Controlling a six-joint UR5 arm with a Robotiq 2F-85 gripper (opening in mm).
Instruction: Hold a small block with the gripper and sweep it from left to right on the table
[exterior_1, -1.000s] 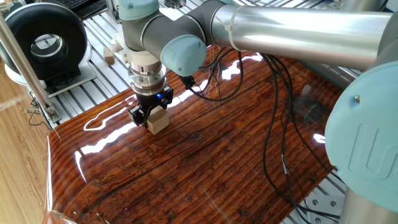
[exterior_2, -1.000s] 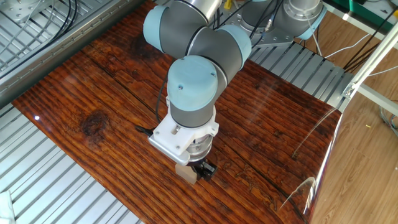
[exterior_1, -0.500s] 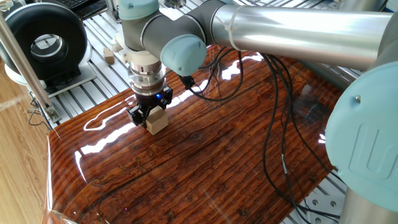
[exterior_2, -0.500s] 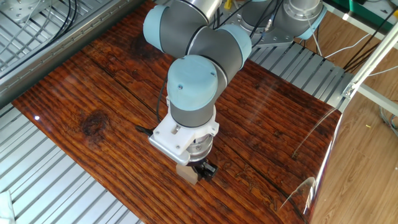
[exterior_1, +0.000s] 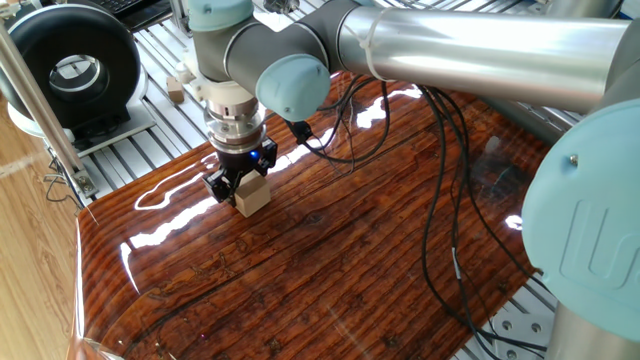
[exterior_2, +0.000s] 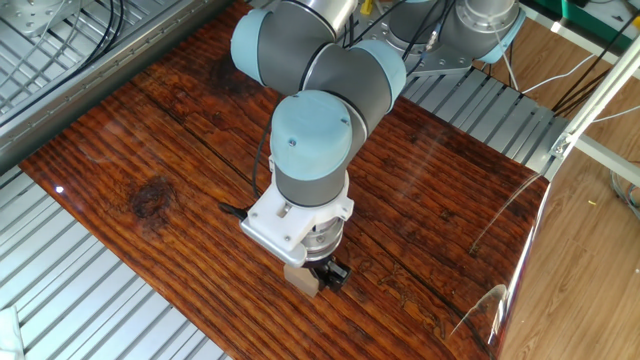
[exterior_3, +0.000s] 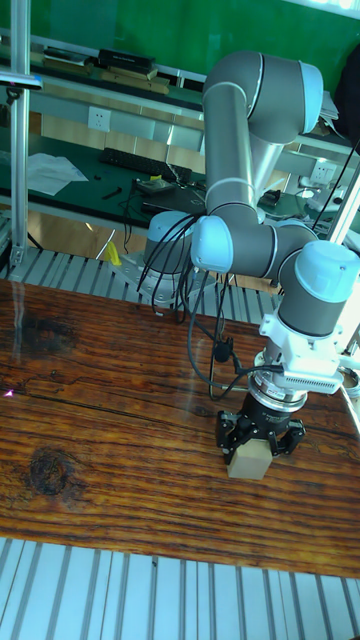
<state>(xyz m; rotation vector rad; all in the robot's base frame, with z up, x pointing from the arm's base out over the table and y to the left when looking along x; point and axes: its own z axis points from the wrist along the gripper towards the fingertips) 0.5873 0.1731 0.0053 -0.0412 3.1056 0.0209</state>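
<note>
The small block is a pale beige wooden cube resting on the glossy reddish-brown table. My black two-finger gripper points straight down and is shut on the block, with its blue ring glowing above. From the other fixed view, the block peeks out under the wrist, where the gripper is mostly hidden. The tall fixed view shows the block between the prongs of the gripper, near the table at its right side.
A tinier brownish block lies on the ribbed aluminium slats beyond the table's far left corner. A black round device stands there too. Black cables trail from the arm across the table. A metal post rises at the left.
</note>
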